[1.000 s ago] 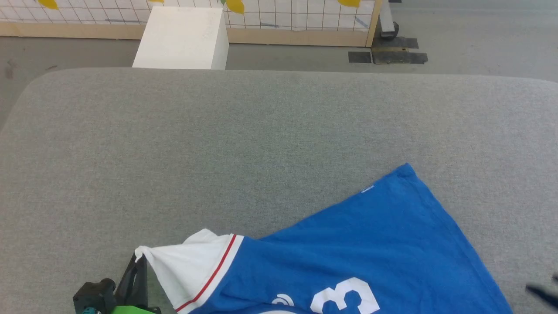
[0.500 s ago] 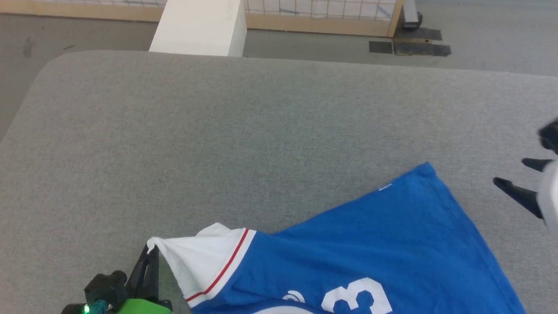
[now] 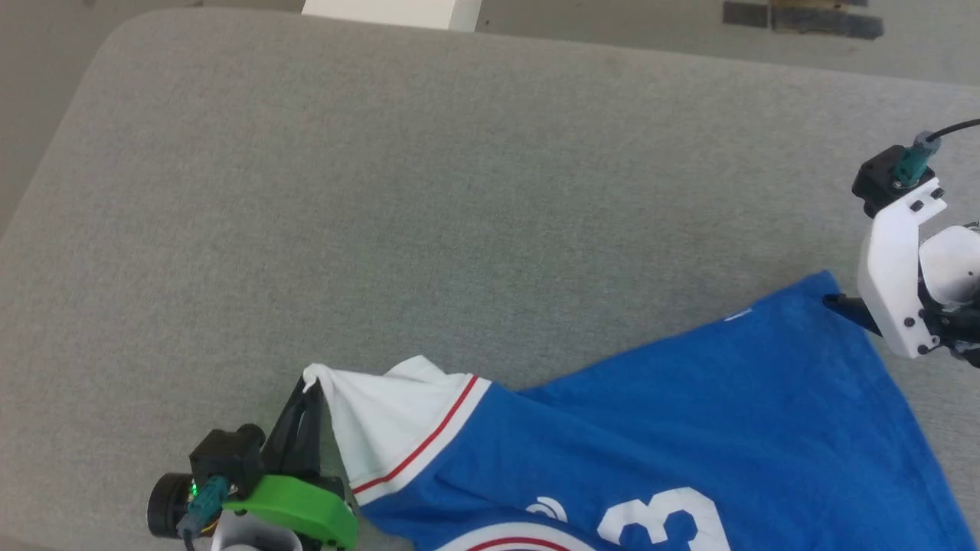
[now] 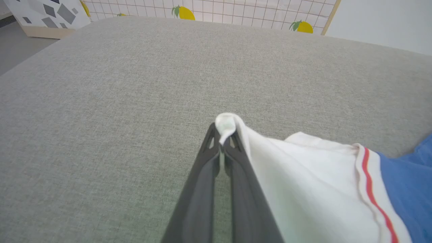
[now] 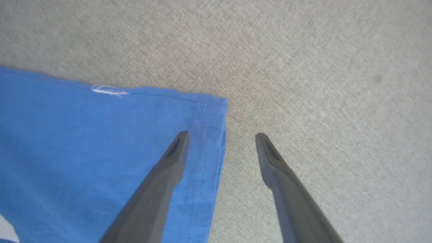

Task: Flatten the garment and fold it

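The garment, a royal-blue T-shirt with a white sleeve, red stripe and white number 3, lies on the grey padded table toward the near right. My left gripper is shut on the tip of the white sleeve, holding it raised off the table at the lower left. My right gripper is open above the shirt's far hem corner, one finger over the blue cloth and the other over bare table. In the head view that gripper sits at the right edge.
A white box stands on the floor beyond the table's far edge. Dark mats lie on the floor at the far right. A tiled panel with lemon prints stands behind the table.
The head camera has tilted down, shifting the whole picture. My right gripper has come in from the right edge to the shirt's far hem corner. The left gripper still holds the sleeve tip.
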Robot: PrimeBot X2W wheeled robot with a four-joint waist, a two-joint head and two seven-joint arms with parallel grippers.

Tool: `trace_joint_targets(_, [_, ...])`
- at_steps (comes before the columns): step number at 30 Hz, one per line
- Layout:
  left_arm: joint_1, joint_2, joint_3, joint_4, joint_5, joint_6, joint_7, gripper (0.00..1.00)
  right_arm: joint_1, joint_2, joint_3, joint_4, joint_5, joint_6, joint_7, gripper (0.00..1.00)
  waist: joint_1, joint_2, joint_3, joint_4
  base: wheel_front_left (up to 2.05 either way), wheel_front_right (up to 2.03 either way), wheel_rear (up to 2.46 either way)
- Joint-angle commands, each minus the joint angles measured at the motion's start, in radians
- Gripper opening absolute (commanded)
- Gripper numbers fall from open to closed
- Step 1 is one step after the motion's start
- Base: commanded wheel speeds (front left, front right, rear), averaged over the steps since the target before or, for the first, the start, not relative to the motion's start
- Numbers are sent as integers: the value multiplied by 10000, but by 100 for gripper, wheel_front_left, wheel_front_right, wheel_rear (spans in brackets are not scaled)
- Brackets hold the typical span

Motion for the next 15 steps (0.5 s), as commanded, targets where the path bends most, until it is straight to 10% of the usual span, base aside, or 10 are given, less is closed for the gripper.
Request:
trace_joint_targets(1, [-230, -49, -20, 67, 62, -33, -33, 0, -196, 132, 155, 263, 17, -15, -85, 100, 0, 0, 505, 442, 0, 0, 0])
trace_joint_targets(11, [-603, -210, -76, 236, 131, -92, -46, 0, -3, 175, 2030, 1316, 314, -15, -712, 100, 0, 0, 770, 703, 0, 0, 0])
trace_joint_targets(12, [-586, -207, -52, 243, 138, -91, -47, 0, 3, 131, 2213, 1272, 383, -15, -770, 91, 0, 0, 737, 681, 0, 0, 0])
trace_joint_targets(13, [-553, -195, -9, 249, 146, -86, -47, 0, -36, 90, 2350, 1225, 449, -15, -988, 9, 0, 0, 677, 633, 0, 0, 0])
trace_joint_targets(15, [-472, -157, 72, 281, 153, -81, -47, 0, -103, 13, 2526, 1221, 660, -15, -1282, 0, 0, 0, 509, 525, 0, 0, 0])
